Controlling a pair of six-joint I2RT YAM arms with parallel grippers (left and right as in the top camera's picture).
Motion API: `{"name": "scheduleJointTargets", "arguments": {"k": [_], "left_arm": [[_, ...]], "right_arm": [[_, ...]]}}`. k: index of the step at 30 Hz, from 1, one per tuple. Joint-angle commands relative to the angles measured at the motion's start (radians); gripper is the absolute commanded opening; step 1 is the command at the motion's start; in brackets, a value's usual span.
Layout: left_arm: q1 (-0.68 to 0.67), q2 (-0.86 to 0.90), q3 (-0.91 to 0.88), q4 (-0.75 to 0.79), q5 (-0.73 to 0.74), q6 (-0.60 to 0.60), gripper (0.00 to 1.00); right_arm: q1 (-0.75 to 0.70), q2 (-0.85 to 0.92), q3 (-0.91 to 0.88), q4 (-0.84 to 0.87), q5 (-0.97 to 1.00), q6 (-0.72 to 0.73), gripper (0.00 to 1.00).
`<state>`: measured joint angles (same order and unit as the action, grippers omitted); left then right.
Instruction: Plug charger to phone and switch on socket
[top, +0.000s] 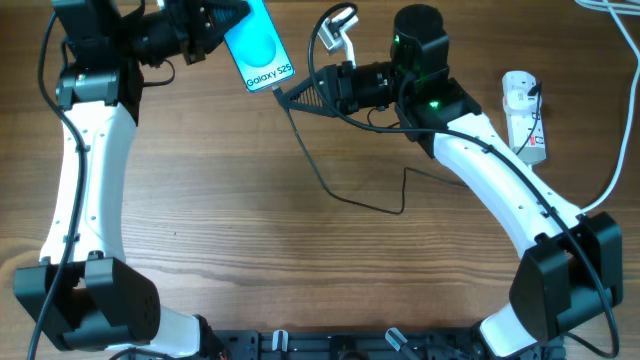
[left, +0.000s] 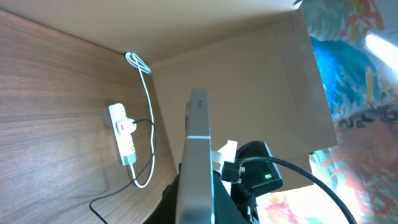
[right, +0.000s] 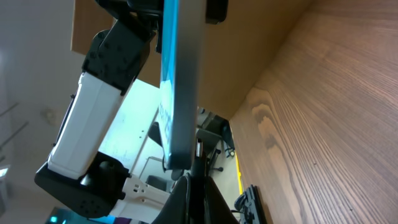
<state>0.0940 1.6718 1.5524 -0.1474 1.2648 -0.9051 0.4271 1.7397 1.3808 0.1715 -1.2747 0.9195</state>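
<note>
My left gripper is shut on the phone, holding it above the table at the top centre; its teal screen reads "Galaxy S25". The phone appears edge-on in the left wrist view and in the right wrist view. My right gripper is shut on the charger plug tip, which sits right at the phone's lower edge. The charger cable runs across the table toward the socket, a white strip at the right, also visible in the left wrist view.
A thick white cable curves along the right edge of the table from the socket area. A brown board wall stands behind the table in the left wrist view.
</note>
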Motion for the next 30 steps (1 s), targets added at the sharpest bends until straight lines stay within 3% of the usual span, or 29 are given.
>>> {"name": "scheduleJointTargets", "arguments": {"k": [1,5,30], "left_arm": [[0.007,-0.002,0.005,0.026,0.036,-0.019,0.04],[0.014,-0.002,0.005,0.04,0.036,-0.019,0.04],[0.014,-0.002,0.005,0.114,0.055,-0.071,0.04]], "right_arm": [[-0.002,0.005,0.018,0.054,-0.046,0.002,0.04],[-0.005,0.005,0.018,0.126,-0.088,0.025,0.04],[-0.01,0.005,0.018,0.13,-0.109,0.024,0.04]]}}
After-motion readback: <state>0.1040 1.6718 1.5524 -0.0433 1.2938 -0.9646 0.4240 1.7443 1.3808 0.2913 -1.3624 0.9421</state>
